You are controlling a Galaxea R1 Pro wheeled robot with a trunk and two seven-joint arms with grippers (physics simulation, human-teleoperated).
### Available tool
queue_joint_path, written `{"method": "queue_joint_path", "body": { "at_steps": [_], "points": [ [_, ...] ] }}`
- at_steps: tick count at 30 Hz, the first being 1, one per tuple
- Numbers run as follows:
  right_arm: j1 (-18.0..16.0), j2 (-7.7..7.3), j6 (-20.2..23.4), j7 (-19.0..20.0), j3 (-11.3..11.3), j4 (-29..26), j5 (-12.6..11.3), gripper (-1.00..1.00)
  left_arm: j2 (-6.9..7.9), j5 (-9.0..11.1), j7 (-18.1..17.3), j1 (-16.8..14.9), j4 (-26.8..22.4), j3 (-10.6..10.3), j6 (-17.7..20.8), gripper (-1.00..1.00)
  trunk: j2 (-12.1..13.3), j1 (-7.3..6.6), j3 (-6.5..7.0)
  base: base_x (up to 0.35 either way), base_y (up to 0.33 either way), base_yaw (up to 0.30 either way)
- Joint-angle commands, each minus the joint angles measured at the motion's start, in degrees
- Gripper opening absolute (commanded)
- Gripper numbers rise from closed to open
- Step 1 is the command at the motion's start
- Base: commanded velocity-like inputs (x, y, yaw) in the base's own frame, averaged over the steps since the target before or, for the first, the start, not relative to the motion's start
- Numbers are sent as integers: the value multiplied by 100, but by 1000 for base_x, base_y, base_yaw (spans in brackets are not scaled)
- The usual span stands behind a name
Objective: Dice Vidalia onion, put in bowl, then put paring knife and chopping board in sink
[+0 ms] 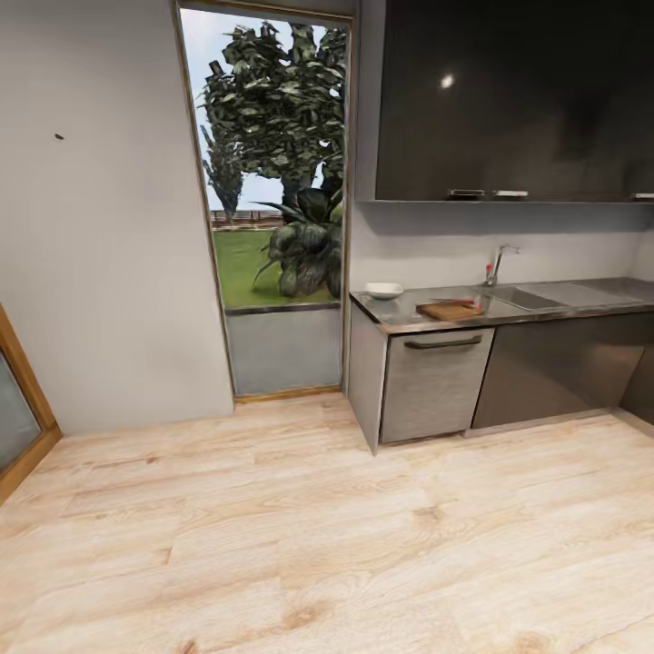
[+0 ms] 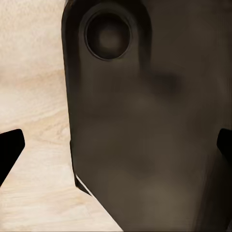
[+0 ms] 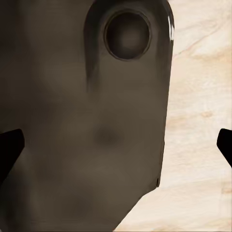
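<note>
Currently I am standing off from the kitchen run, with open wood-plank floor (image 1: 300, 536) between the base and the countertop (image 1: 400, 313).

Task items, head view:
- The chopping board (image 1: 447, 312), dark brown wood, lies flat near the countertop's front edge.
- The paring knife (image 1: 459, 302) rests on the board; I can make out a thin reddish sliver only, so its orientation is uncertain.
- The bowl (image 1: 383, 291), white and shallow, sits beside the board toward the window (image 1: 272, 173).
- The sink (image 1: 522, 296) is a grey recessed basin just past the board, with a curved chrome faucet (image 1: 498, 262) behind it. The onion is not discernible at this range.

Tool state: in each wrist view the left gripper (image 2: 116, 147) and the right gripper (image 3: 116, 145) show dark fingertips at opposite picture edges, so I read both as spread wide and empty. A dark rounded robot housing lies between the fingers in both.

Hazards, as I judge them:
1. The countertop is glossy and reflective; edges may be misread on approach, letting the base strike the grey cabinet front (image 1: 434, 381).
2. The board overhangs close to the front edge; an arm raised late could sweep board and knife off.
3. The basin interior is hidden; reaching in blind risks striking the faucet.
</note>
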Motion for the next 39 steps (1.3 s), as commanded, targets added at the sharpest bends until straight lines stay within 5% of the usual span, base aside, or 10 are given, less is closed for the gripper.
{"method": "queue_joint_path", "body": {
  "at_steps": [1,5,11,31,39],
  "points": [
    [-1,0,0,0,0,0,0,100,0,0,0,-1,0,0,0,100,-2,0,-3,0,0,0],
    [-9,-9,24,0,17,-9,12,100,-9,-9,0,-1,9,9,-9,100,-2,0,-3,0,0,0],
    [-41,167,11,-15,25,-166,9,100,-9,-10,0,87,9,9,-9,100,-2,0,-3,0,0,0],
    [-44,170,-331,-18,9,-301,18,100,-41,32,-2,96,-25,38,-14,100,-2,0,-3,0,0,0],
    [-44,175,-1035,-19,9,-391,8,100,-28,38,8,96,-1115,54,-201,100,-2,0,-3,0,0,0]
  ]
}}
